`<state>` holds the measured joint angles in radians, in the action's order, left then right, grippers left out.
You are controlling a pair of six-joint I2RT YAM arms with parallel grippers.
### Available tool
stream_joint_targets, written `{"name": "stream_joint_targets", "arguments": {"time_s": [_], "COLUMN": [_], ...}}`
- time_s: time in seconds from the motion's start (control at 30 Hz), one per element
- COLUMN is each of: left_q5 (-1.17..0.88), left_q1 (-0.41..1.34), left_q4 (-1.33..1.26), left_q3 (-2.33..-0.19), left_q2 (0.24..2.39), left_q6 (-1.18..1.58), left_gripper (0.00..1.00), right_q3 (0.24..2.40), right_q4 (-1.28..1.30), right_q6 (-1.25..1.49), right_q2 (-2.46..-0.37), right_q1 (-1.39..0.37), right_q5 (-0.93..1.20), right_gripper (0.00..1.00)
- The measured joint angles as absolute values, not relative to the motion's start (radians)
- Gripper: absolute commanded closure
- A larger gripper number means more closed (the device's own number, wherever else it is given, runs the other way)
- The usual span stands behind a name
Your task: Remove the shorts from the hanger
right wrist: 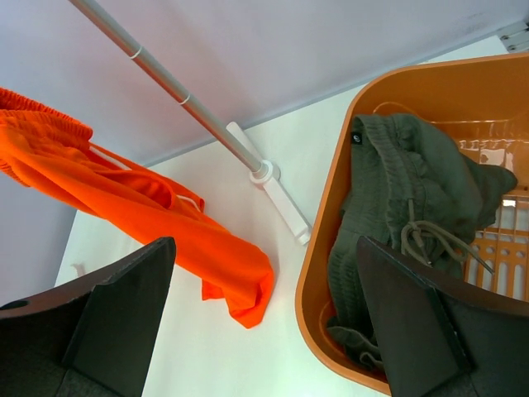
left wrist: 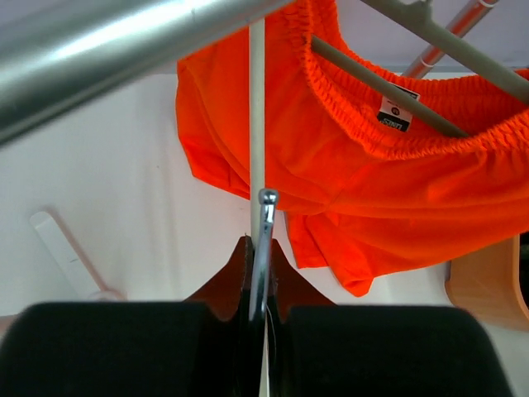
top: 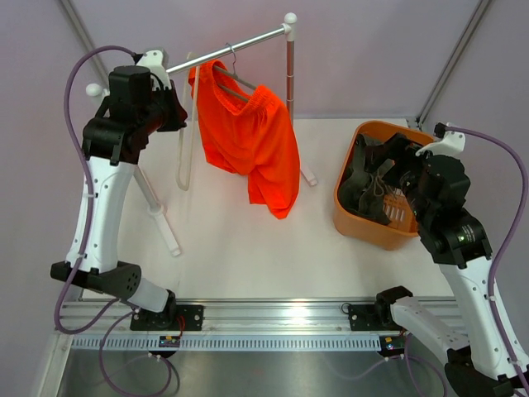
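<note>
The orange shorts hang by the waistband on the dark grey hanger, whose hook sits over the rack's bar. One leg droops toward the table. In the left wrist view the shorts and the hanger are ahead on the right. My left gripper is up by the bar's left end. It is shut on the thin metal hook of a pale hanger. My right gripper is open and empty over the basket; the shorts are to its left.
The pale cream hanger hangs left of the shorts. The rack's post and white feet stand on the table. An orange basket at the right holds an olive garment.
</note>
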<state>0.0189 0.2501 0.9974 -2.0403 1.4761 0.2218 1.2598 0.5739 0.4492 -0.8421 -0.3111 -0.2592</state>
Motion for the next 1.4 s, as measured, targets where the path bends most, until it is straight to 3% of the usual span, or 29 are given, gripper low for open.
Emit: {"name": "stream_joint_targets", "arguments": {"time_s": [0.67,1.2,1.4], "left_q5": [-0.007,0.026,0.027], "left_q1": [0.123,0.118,0.116], "left_q4": [0.995,0.975,0.9], "left_q3": [-2.222,-2.149,-1.937], "left_q2": [1.651,1.635,1.537], "left_q6": [0.236,0.245,0.255], "left_gripper": [1.0,1.0,0.99], "right_q3": [1.222,1.195,1.182], "right_q4": [0.57,0.566,0.566], "right_q6": [0.448,0.448,0.449], "right_q2": [-0.852,-0.849,-0.838], "right_q1": [-0.311,-0.311,-0.311], "right_q5": [-0.17,-0.162,-0.161], "right_gripper": [0.01,0.0,0.01]}}
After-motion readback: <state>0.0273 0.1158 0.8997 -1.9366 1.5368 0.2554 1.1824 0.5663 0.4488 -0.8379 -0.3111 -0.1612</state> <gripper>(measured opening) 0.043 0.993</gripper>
